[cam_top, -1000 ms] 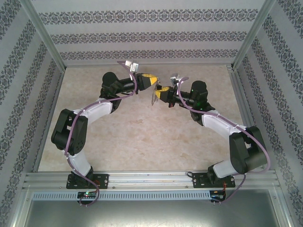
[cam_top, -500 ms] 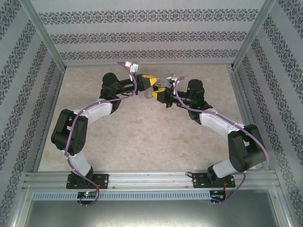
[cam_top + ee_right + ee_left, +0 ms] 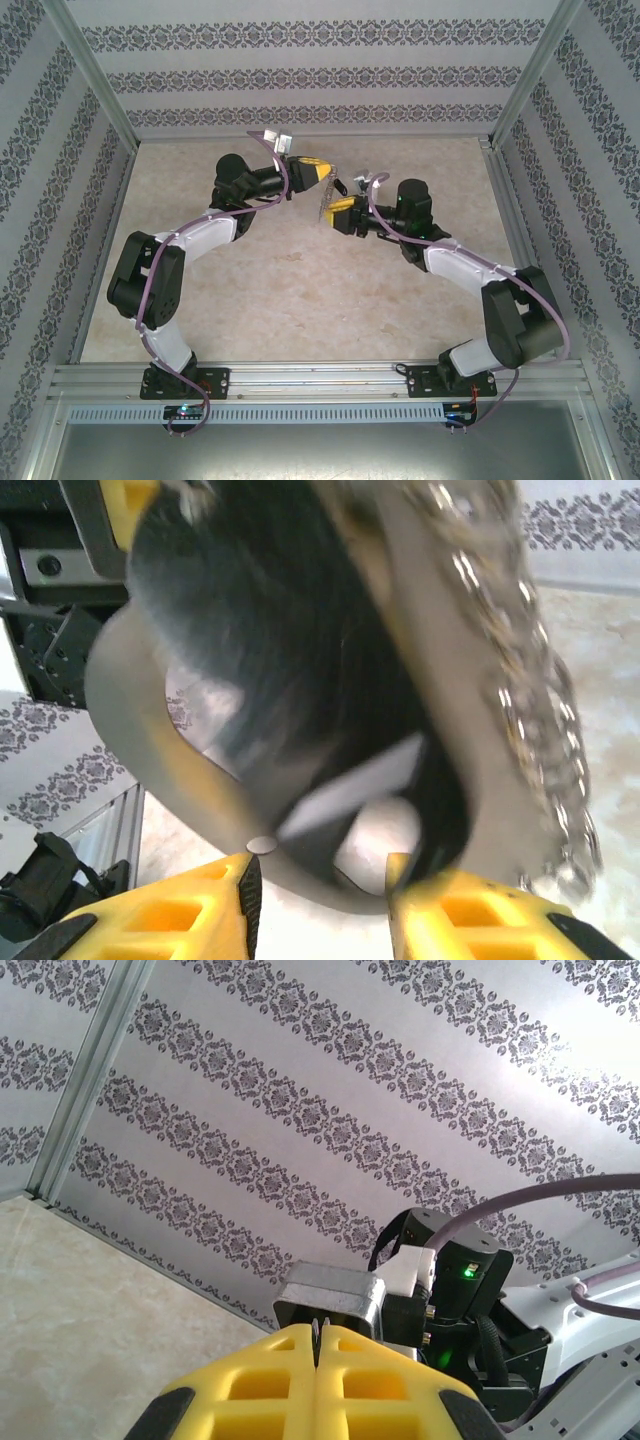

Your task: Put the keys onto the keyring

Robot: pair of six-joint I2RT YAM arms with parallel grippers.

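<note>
Left arm and right arm reach to the far middle, wrists facing; left jaws pressed together, right jaws parted.

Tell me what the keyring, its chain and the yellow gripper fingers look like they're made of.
The keyring looks like metal: a dull grey band with soft sheen. Its chain is likely polished metal, bright glinting links. The right gripper fingers seem moulded plastic or rubber, matte yellow with recessed pockets.
</note>
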